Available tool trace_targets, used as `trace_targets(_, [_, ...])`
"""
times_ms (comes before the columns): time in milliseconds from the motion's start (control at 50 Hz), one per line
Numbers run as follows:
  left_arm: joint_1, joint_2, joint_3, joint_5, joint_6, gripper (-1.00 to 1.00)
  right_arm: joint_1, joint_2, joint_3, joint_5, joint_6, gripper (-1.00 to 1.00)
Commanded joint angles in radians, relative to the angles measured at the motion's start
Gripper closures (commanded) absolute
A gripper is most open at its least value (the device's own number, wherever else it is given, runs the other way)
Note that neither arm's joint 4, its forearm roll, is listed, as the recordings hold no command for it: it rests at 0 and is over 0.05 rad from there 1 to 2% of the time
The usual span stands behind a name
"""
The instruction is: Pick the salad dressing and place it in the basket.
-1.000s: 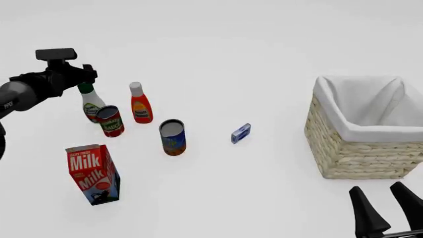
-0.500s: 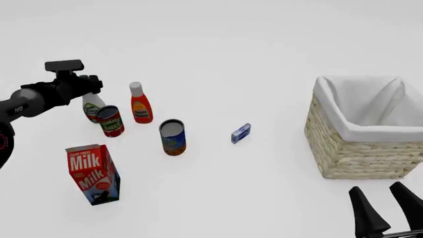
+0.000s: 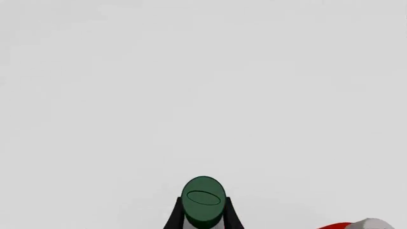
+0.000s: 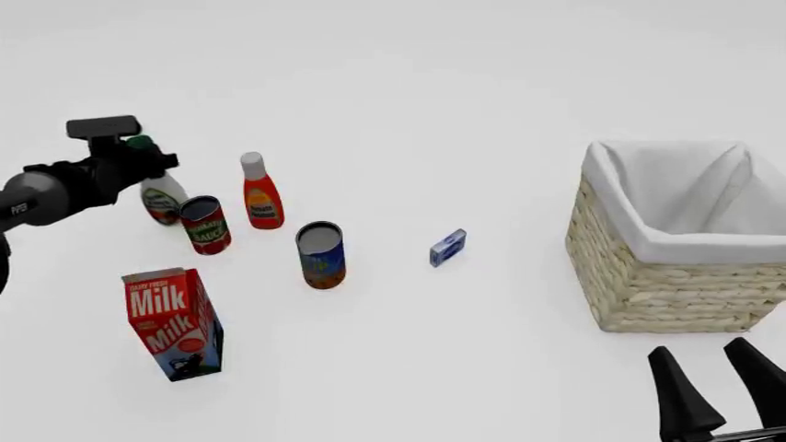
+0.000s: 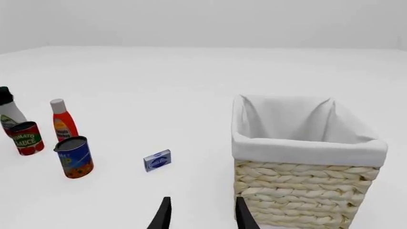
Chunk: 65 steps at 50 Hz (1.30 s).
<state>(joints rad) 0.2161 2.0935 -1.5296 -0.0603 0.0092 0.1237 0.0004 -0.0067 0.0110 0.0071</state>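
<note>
left arm: comes in from the left edge of the front view, stretched level above the tabletop (image 4: 406, 110), its wrist camera block on top
left gripper (image 4: 145, 158): sits at the neck of the salad dressing (image 4: 161, 198); in the left wrist view the two dark fingers (image 3: 172, 218) stand on either side of the neck just under the green cap, closed in on it
salad dressing: upright at the far left of the grocery group, white body with a green-and-orange label showing below the gripper; whether its base touches the tabletop cannot be told
right arm: low at the near right corner of the front view, only its gripper showing
right gripper (image 4: 719, 387): points forward and up, its two dark fingers (image 5: 163, 215) parted with nothing between them, just in front of the basket (image 4: 664, 276)
basket: woven wicker with a white cloth lining folded over the rim, at the right side of the tabletop, well apart from the salad dressing
tomato sauce can (image 4: 205, 225): red, upright, just beside the salad dressing on its near right
red bottle (image 4: 260, 192): white cap, upright, to the right of the salad dressing
blue can (image 4: 320, 255): open grey top, nearer than the red bottle
milk carton (image 4: 173, 322): red and white, upright, nearest of the group
small blue box (image 4: 447, 248): alone between the cans and the basket
</note>
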Motion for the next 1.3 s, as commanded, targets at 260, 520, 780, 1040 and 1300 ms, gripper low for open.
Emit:
trace_targets(260, [0.013, -0.128, 0.050, -0.065, 0.030, 1.00, -0.001, 0.000, 0.002, -0.001, 0.002, -1.00])
trace_targets(520, [-0.031, -0.386, 0.065, -0.026, 0.053, 1.00, 0.008, 0.000, -0.015, 0.002, 0.007, -1.00])
trace_targets(780, [-0.180, -0.595, 0.091, 0.042, 0.021, 1.00, 0.009, 0.001, -0.025, 0.008, 0.010, -1.00])
trace_targets(1040, [-0.453, -0.770, 0.224, 0.056, 0.081, 1.00, 0.015, 0.001, -0.025, 0.003, 0.010, -1.00])
trace_targets(1300, [-0.691, -0.782, 0.350, 0.020, 0.112, 1.00, 0.011, 0.000, -0.027, 0.004, 0.008, -1.00])
